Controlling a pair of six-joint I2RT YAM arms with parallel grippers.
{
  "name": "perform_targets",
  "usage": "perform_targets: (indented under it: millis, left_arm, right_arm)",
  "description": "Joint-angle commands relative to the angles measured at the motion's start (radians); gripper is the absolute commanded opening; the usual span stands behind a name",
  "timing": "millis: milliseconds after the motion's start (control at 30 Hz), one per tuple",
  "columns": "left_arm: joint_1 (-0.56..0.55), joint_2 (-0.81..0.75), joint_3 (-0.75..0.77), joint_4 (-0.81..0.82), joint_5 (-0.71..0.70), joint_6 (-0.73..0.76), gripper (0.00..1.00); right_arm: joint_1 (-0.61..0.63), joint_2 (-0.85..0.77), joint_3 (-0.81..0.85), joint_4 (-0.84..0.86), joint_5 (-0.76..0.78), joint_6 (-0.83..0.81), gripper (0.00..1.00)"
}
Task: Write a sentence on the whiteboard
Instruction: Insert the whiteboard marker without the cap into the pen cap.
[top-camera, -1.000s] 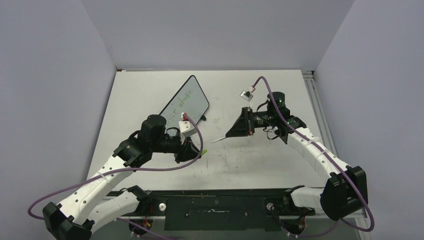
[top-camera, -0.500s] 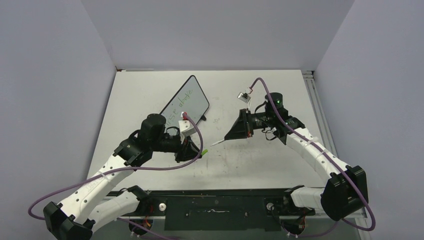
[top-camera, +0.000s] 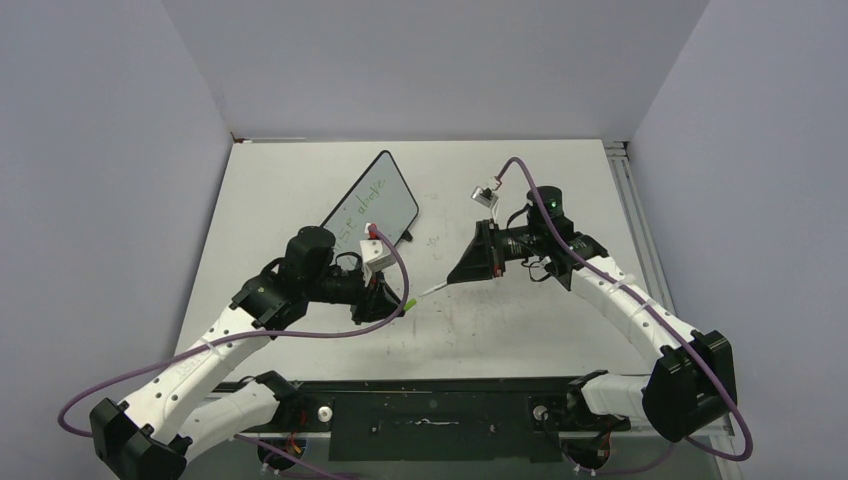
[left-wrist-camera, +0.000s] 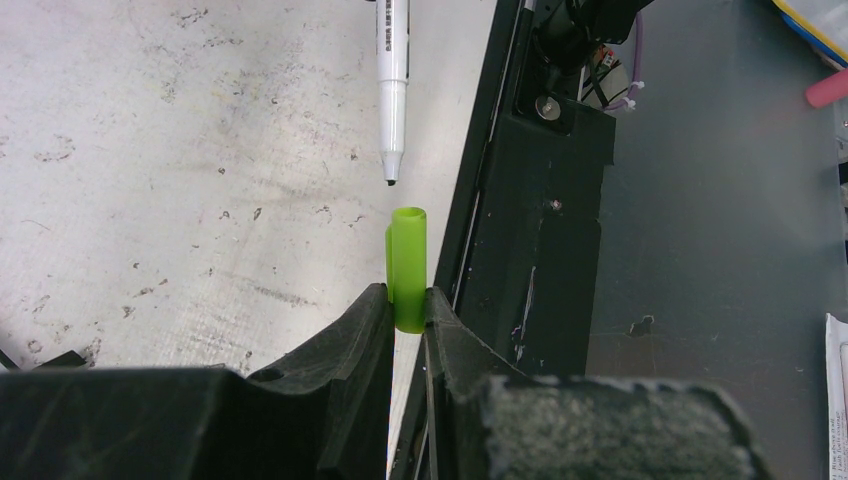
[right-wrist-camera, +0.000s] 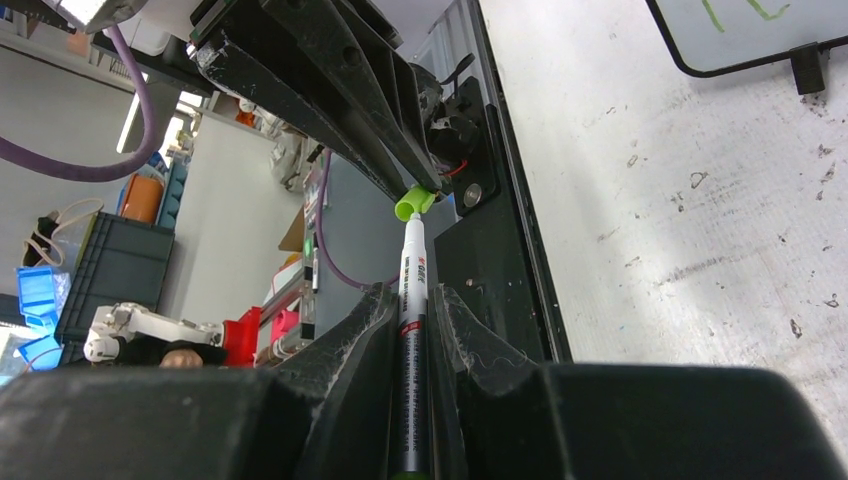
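Two end effectors: the left end effector (left-wrist-camera: 408, 300) is pinched narrow on a green marker cap (left-wrist-camera: 408, 265), whose open mouth points outward. The right end effector (right-wrist-camera: 418, 298) is clamped tight on the barrel of a white marker (right-wrist-camera: 411, 290) with its tip bare.
Whiteboard: it (top-camera: 395, 205) stands on small black feet on the scuffed white surface (top-camera: 520, 320), angled away toward the far side.
Sentence: green lettering (top-camera: 358, 210) in one line on the whiteboard's face; the words are too small to read here.
Meeting point: cap and marker hang off the whiteboard's near end, on the arm-base side, and touch neither the whiteboard nor the surface.
Step in hand: recapping the marker, as I judge it, since the writing looks done. Tip and cap mouth face each other just apart.
Next move: the tip sits slightly to one side of the cap's mouth, so it wants centring on the cap's axis, then a straight push until it seats. A skewed entry could ink the rim or twist the cap in its grip.
Count: one whiteboard, one sentence, one marker, one cap, two arms.
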Motion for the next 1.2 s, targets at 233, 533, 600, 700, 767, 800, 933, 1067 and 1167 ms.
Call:
perform_targets:
  millis: [233, 533, 600, 700, 767, 800, 933, 1067, 1167]
  left_arm:
    - [0.008, 0.008, 0.018, 0.03, 0.025, 0.002, 0.0]
    - [0.013, 0.012, 0.018, 0.03, 0.027, 0.0, 0.0]
    - [0.014, 0.013, 0.019, 0.03, 0.027, 0.0, 0.0]
    - [0.014, 0.014, 0.018, 0.031, 0.026, -0.001, 0.0]
    - [0.014, 0.014, 0.018, 0.03, 0.026, -0.001, 0.0]
    - [0.014, 0.014, 0.019, 0.031, 0.027, 0.0, 0.0]
    - [0.014, 0.014, 0.018, 0.03, 0.027, 0.0, 0.0]
    - [0.014, 0.017, 0.019, 0.031, 0.029, 0.0, 0.0]
    - [0.014, 0.017, 0.02, 0.03, 0.03, -0.001, 0.0]
  right_arm:
    - [0.023, 0.006, 0.039, 0.034, -0.024, -0.037, 0.08]
    - [0.029, 0.004, 0.037, 0.035, -0.025, -0.042, 0.08]
    - [0.029, 0.004, 0.037, 0.035, -0.024, -0.044, 0.08]
    - [0.029, 0.003, 0.035, 0.035, -0.024, -0.044, 0.08]
    - [0.03, 0.006, 0.038, 0.035, -0.024, -0.045, 0.08]
    - [0.03, 0.007, 0.038, 0.035, -0.023, -0.045, 0.08]
    - [0.035, 0.012, 0.038, 0.034, -0.02, -0.048, 0.09]
    - [0.04, 0.019, 0.041, 0.035, -0.014, -0.048, 0.09]
    - [0.044, 0.022, 0.044, 0.036, -0.013, -0.05, 0.09]
